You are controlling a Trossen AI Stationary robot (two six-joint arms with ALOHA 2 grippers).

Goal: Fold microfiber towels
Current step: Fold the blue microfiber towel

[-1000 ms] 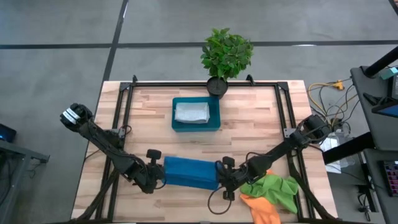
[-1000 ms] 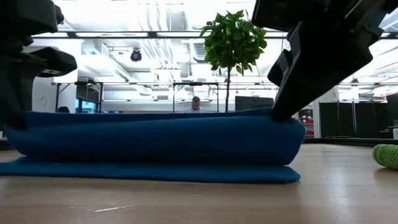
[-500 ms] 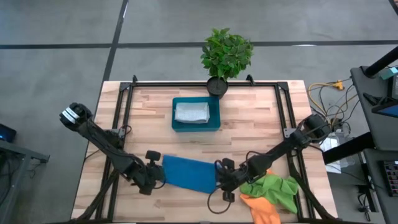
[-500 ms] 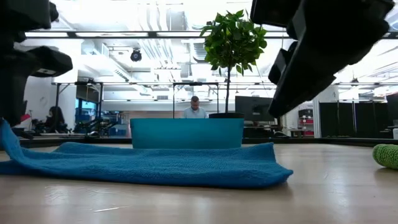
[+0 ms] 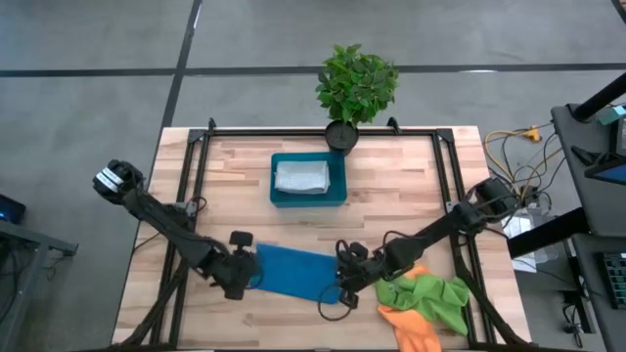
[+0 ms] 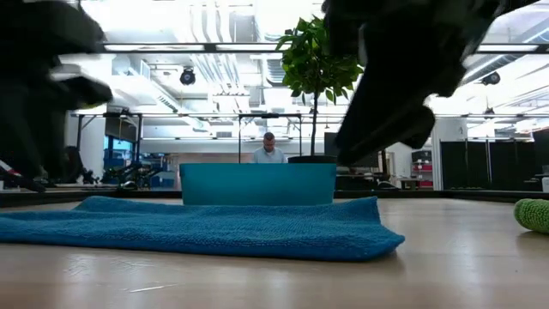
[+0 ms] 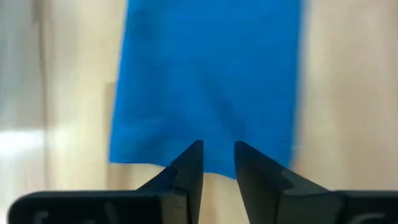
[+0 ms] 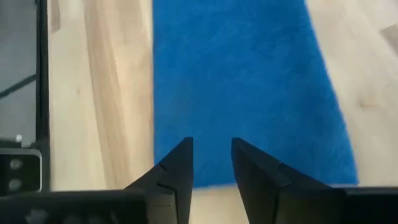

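Two pairs of dark jaws stand narrowly parted and hold nothing: the left gripper [image 7: 218, 163] sits just off one short edge of the bright blue microfiber towel [image 5: 293, 272], and the right gripper [image 8: 211, 160] just off the opposite edge. That towel lies flat as a folded rectangle near the front of the light wooden table [image 5: 391, 200], between the two grippers, its layered edge showing in the low view. Beside the right arm, at the table's front right corner, a lime green microfiber towel [image 5: 435, 296] lies crumpled against an orange microfiber towel [image 5: 411, 330]. Farther back, a rigid blue rectangular tray [image 5: 277, 190] holds a folded grey-white microfiber towel [image 5: 302, 176], and a small green potted plant [image 5: 356, 83] stands at the far edge.
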